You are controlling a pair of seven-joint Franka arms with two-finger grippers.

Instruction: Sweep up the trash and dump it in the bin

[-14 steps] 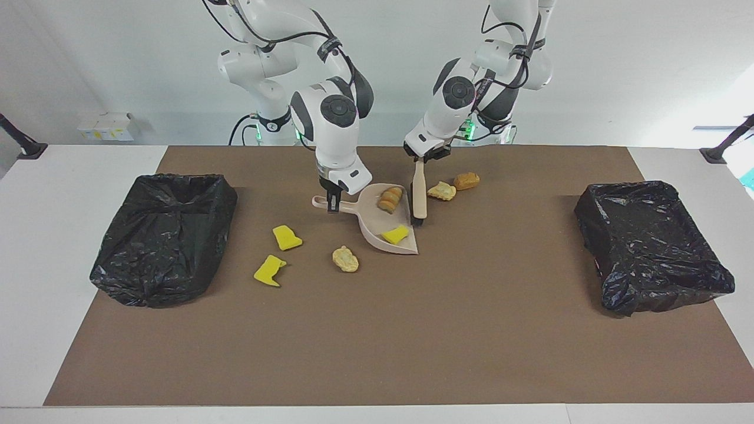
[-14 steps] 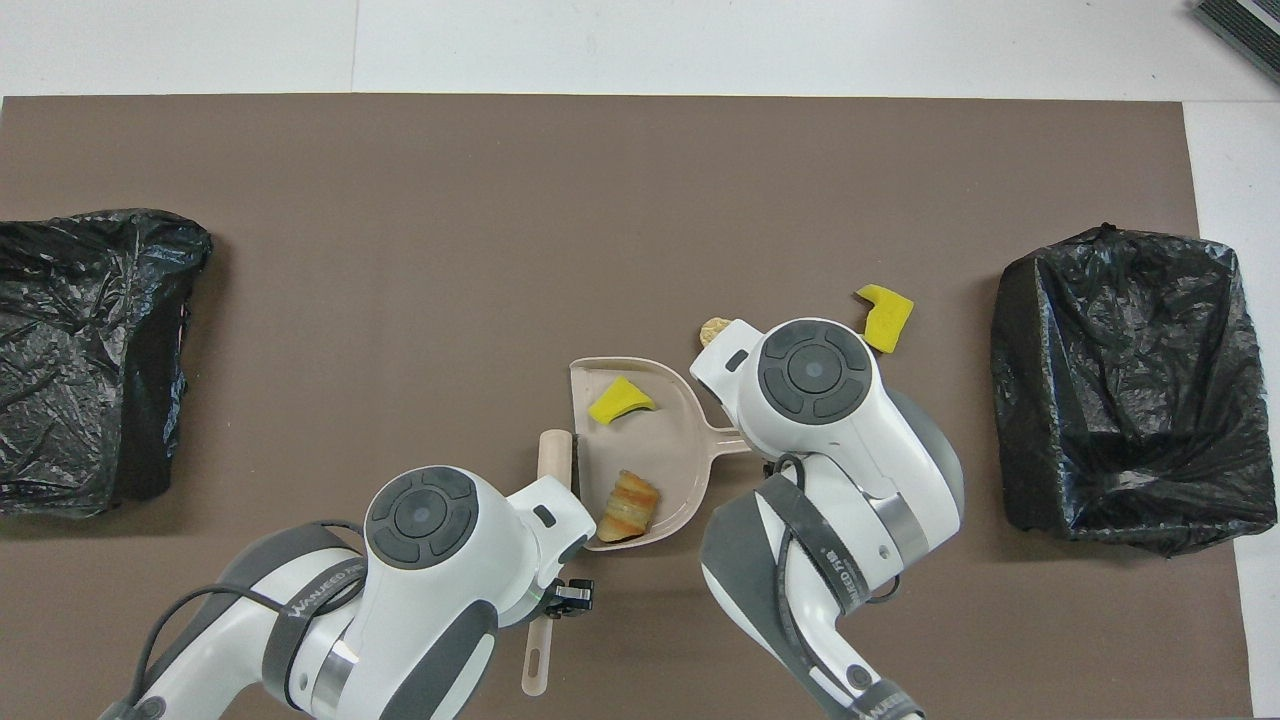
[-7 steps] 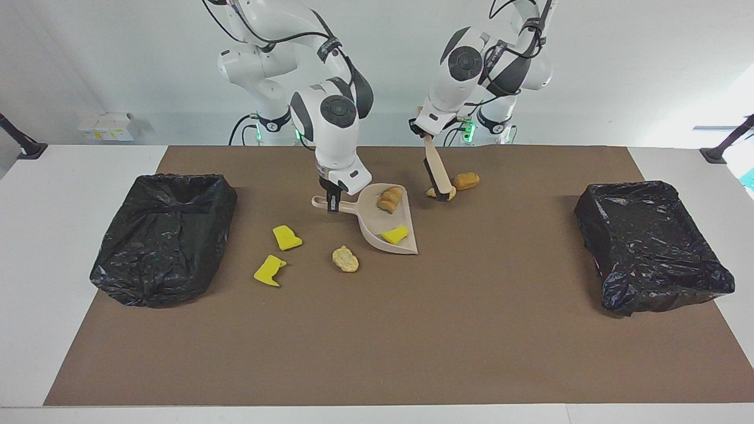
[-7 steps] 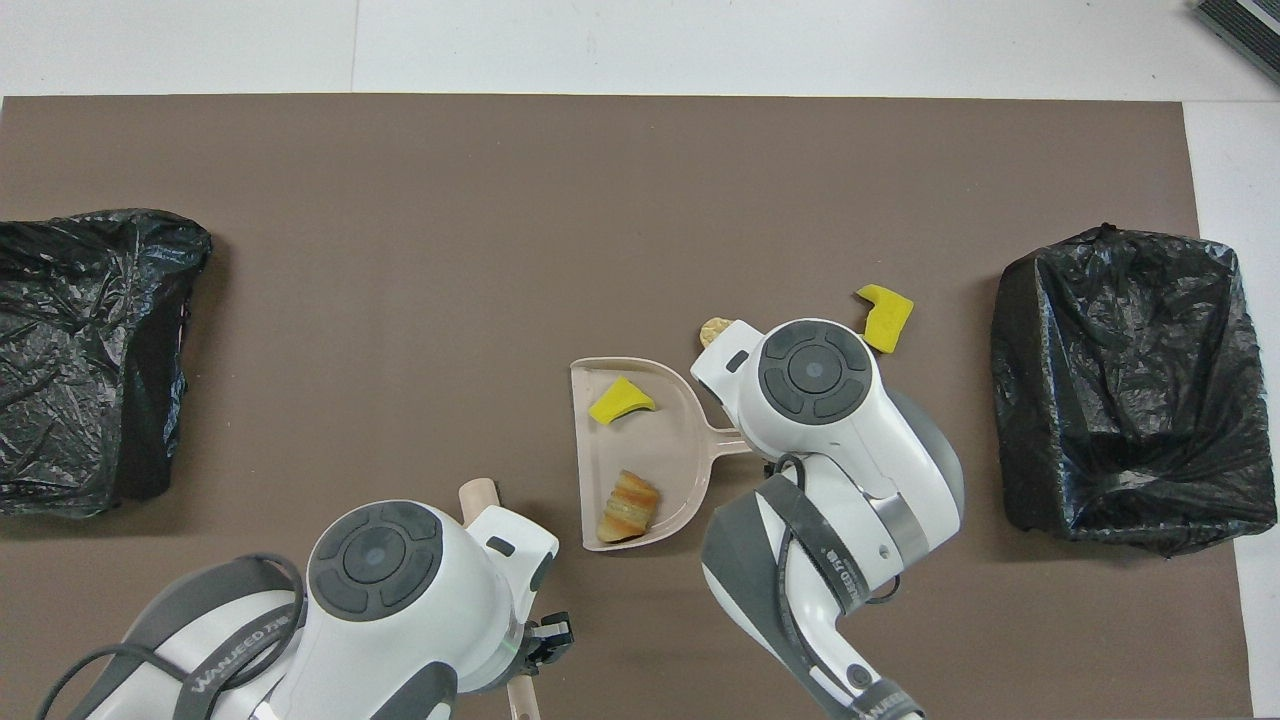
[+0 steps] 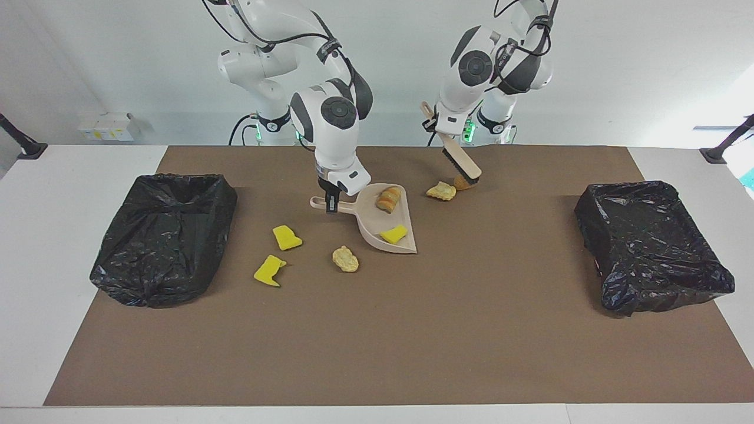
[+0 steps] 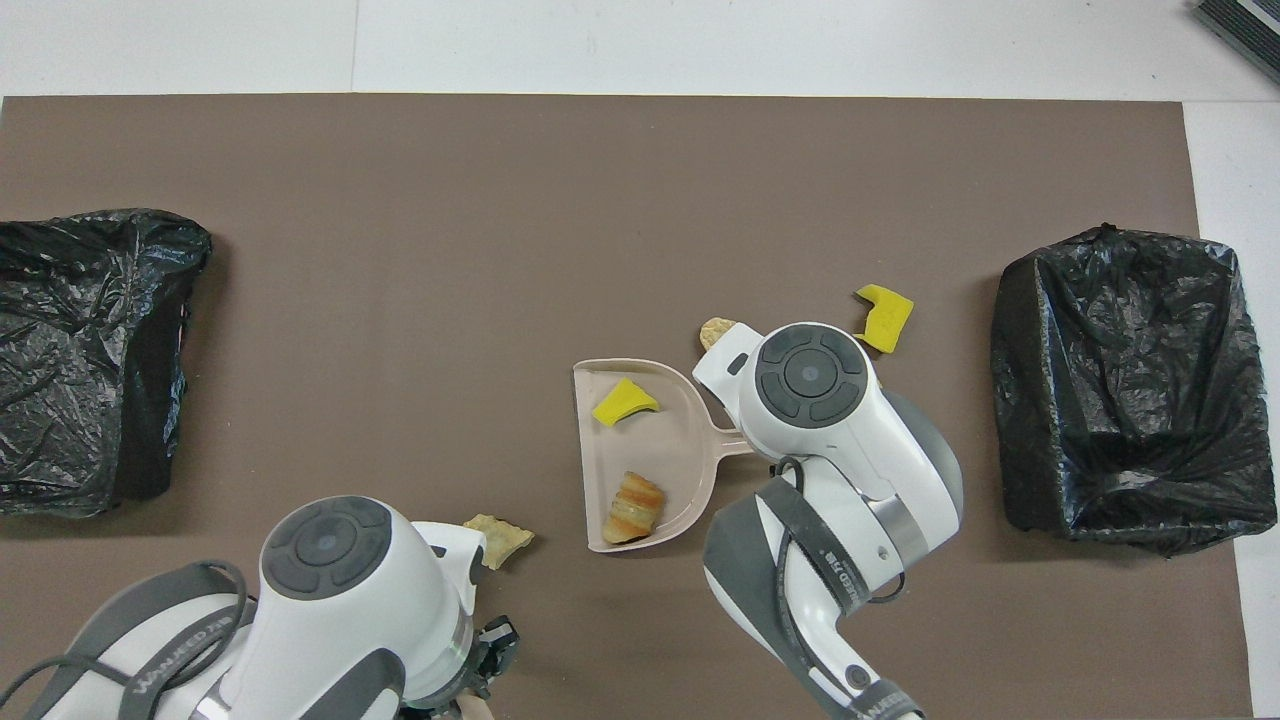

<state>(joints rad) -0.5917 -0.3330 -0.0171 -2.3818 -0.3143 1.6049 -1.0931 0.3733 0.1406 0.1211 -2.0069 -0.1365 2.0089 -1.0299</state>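
My right gripper [image 5: 331, 203] is shut on the handle of the beige dustpan [image 5: 382, 218], which rests on the mat. In the pan lie a bread-like roll [image 5: 389, 198] and a yellow sponge chunk [image 5: 394, 234]; both show in the overhead view, the roll [image 6: 632, 507] and the chunk [image 6: 624, 402]. My left gripper [image 5: 442, 125] is shut on the beige brush [image 5: 459, 160] and holds it tilted in the air. The bristles are over an orange-brown lump [image 5: 461, 185], which is partly hidden. A tan lump [image 5: 441, 191] lies beside it. Two yellow chunks [image 5: 286, 237] [image 5: 269, 271] and another tan lump [image 5: 345, 259] lie farther from the robots.
A bin lined with a black bag [image 5: 165, 235] stands at the right arm's end of the brown mat [image 5: 377, 341]. A second lined bin [image 5: 651, 244] stands at the left arm's end.
My left gripper has lifted the brush from beside the dustpan and swung it toward the left arm's end, over the orange-brown lump. The dustpan and right gripper have barely moved.
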